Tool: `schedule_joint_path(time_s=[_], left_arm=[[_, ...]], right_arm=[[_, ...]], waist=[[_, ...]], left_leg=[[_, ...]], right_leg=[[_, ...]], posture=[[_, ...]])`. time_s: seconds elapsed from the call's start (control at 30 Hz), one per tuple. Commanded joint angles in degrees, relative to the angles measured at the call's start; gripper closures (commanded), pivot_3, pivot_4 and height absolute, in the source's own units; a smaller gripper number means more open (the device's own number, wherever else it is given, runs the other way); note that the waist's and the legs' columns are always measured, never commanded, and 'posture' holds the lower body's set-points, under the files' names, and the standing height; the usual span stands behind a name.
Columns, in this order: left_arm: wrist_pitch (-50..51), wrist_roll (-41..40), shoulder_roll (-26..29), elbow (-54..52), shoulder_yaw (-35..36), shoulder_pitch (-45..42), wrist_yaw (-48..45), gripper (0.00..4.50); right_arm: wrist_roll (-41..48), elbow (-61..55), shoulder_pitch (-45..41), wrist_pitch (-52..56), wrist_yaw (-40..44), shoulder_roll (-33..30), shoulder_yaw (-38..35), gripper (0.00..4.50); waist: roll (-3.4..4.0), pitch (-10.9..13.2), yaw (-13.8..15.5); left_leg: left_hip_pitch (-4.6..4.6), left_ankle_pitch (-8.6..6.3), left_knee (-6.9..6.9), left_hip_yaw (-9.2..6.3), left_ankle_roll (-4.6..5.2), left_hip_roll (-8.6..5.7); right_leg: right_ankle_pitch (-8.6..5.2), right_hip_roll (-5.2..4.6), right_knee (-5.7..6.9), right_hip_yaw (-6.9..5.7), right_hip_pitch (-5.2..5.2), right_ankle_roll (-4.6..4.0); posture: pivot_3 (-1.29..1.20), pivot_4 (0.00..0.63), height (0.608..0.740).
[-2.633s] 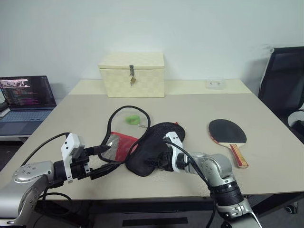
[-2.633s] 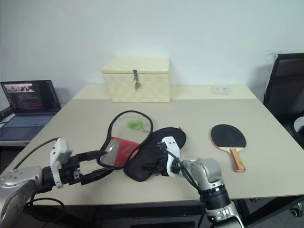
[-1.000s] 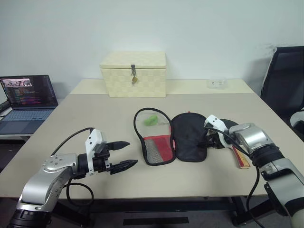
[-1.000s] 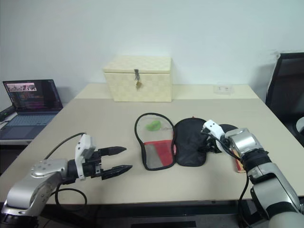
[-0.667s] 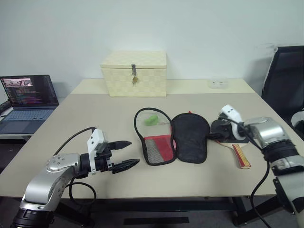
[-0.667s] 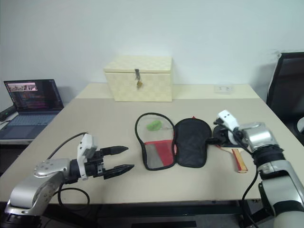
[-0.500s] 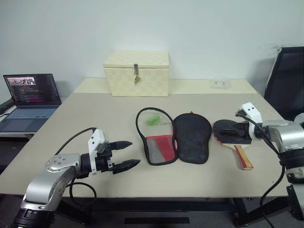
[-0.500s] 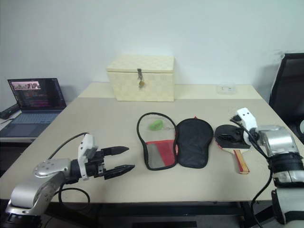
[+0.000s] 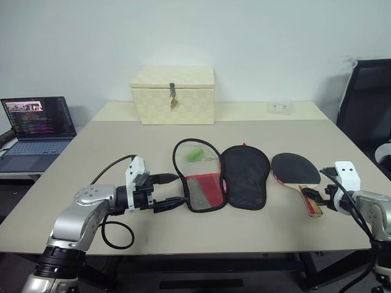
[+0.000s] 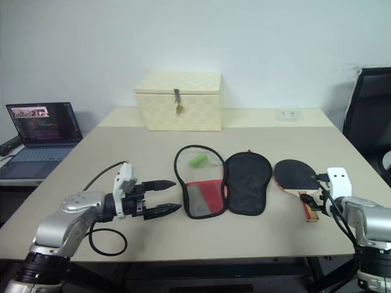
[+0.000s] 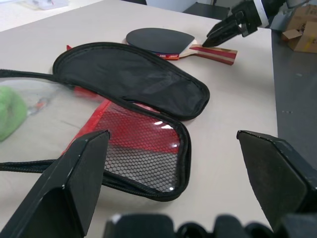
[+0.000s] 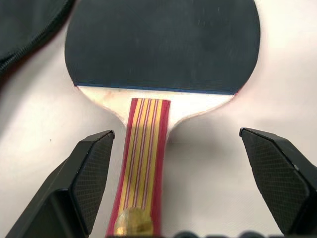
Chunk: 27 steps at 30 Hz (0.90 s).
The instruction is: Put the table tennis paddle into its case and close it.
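Paddle [image 9: 295, 170] flat beside opened case [image 9: 227, 177] (bare tabletop [image 9: 110, 146] around).

This looks like an office or a lab room. A wide beige rectangular table [image 9: 110, 146] stands against a plain white wall [image 9: 244, 36]. Off its left side an open laptop [image 9: 33, 125] shows lines of code on a dark screen, and a black mesh office chair [image 9: 366, 104] stands at the right edge.
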Motion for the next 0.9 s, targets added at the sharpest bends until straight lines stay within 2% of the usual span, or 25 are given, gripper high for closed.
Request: schedule_joint_path(time_s=[0.03,0.4,0.5,0.77,0.8,0.9], left_arm=[[-1.6,0.32,-0.22,0.04,0.24,-1.37,-0.89,0.0],[-1.37,0.22,0.72,-1.38,2.29,0.78,-0.41,0.0],[-1.12,0.01,1.04,-2.09,2.89,1.7,-0.2,0.0],[-0.65,-0.29,1.28,-3.32,3.68,3.04,0.73,0.0],[-0.65,-0.31,1.31,-3.46,3.77,3.25,0.77,0.0],[-0.25,-0.53,1.37,-4.19,4.11,3.79,1.06,0.0]], right_arm=[[0.16,-0.54,-0.7,-1.89,-2.14,1.03,0.06,0.03],[-0.33,6.14,-2.63,-6.17,-7.1,2.7,2.15,0.03],[-0.51,7.38,-3.66,-7.03,-9.86,4.02,1.29,0.56],[-1.04,6.21,-9.96,-9.7,-17.56,5.5,-3.12,3.22],[-0.96,5.48,-10.67,-9.64,-17.84,5.26,-3.09,3.43],[0.36,1.18,-14.06,-6.67,-18.39,4.99,-3.38,3.43]], waist=[[0.0,0.0,0.01],[0.0,0.0,0.09],[0.0,0.0,0.04],[0.08,0.05,0.0],[0.08,0.05,0.0],[0.11,0.07,-0.01]], left_leg=[[-0.02,0.0,0.0,-0.01,0.0,0.0],[-0.05,0.0,0.02,-0.01,0.0,-0.03],[-0.05,0.0,0.02,-0.01,0.0,-0.02],[-0.06,0.0,0.04,0.01,0.0,-0.04],[-0.07,0.0,0.03,0.03,0.0,-0.04],[-0.19,0.0,0.01,0.04,0.0,-0.04]], right_leg=[[0.0,0.0,0.0,0.01,0.0,0.0],[0.02,-0.04,0.0,0.0,0.0,0.03],[0.02,-0.04,0.0,0.02,0.0,0.03],[0.04,-0.04,0.0,0.03,-0.01,0.06],[0.04,-0.04,0.01,0.03,-0.03,0.06],[0.04,-0.05,0.03,0.04,-0.21,0.05]], posture=[[0.0,0.15,0.74],[0.0,0.15,0.74],[0.0,0.15,0.74],[0.0,0.15,0.74],[0.0,0.15,0.74],[0.0,0.15,0.74]])
